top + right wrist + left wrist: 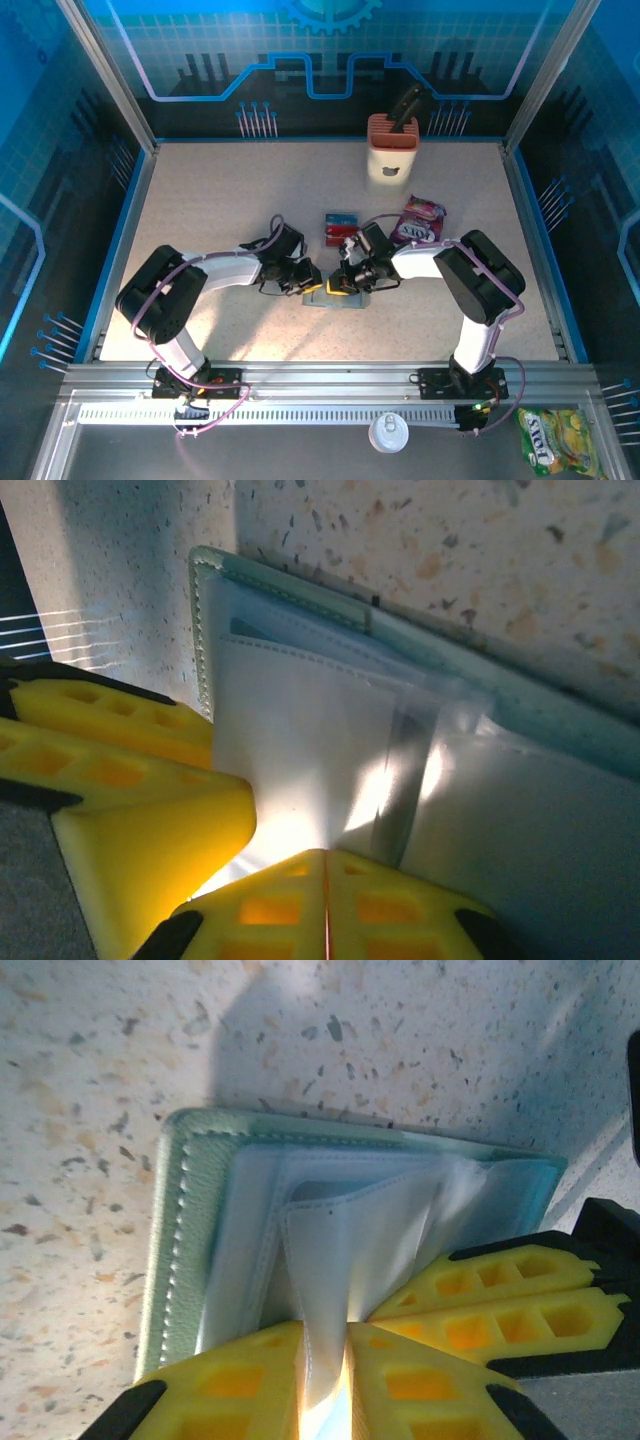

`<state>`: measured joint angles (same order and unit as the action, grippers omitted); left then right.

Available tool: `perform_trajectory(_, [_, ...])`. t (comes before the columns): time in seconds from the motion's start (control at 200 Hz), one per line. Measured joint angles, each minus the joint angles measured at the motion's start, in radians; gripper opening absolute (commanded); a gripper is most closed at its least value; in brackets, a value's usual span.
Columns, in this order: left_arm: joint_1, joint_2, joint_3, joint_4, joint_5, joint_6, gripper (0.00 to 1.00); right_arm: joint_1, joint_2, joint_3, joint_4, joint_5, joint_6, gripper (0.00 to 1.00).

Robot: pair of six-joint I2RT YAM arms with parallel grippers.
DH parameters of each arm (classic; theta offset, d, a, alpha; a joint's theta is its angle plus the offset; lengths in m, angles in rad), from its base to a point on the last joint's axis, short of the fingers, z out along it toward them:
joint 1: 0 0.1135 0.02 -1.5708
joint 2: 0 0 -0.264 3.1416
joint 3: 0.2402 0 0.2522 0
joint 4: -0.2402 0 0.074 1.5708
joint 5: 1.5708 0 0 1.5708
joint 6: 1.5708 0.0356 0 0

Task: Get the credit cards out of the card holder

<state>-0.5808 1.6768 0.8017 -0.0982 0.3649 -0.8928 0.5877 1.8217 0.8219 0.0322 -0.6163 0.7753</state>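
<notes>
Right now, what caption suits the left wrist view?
Left gripper has a white flap of the open card holder between its part-open fingers.

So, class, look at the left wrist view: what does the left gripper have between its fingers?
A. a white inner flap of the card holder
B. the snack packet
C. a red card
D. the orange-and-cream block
A: the left gripper has its yellow fingers part open around the white inner flap of the card holder.

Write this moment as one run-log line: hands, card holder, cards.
left hand: part open around card holder inner flap | right hand: shut at its clear pocket | blue card: out on table
</notes>
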Motion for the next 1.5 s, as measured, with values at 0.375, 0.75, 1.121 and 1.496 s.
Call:
perform_trajectory(0.375, [-0.017, 0.0, 0.077, -0.027, 0.039, 0.002, 0.26, -0.017, -0.174, -0.021, -0.121, 0.079, -0.016, 0.19])
perform_trajectory(0.75, [-0.09, 0.093, 0.257, -0.078, 0.069, 0.009, 0.35, -0.084, -0.374, -0.006, -0.399, 0.264, -0.094, 0.23])
perform_trajectory(1.121, [-0.113, 0.163, 0.303, -0.083, 0.101, 0.026, 0.41, -0.097, -0.438, -0.022, -0.461, 0.328, -0.099, 0.25])
perform_trajectory(1.496, [-0.043, 0.034, 0.224, -0.2, -0.008, 0.137, 0.31, -0.056, -0.393, -0.017, -0.405, 0.284, -0.091, 0.23])
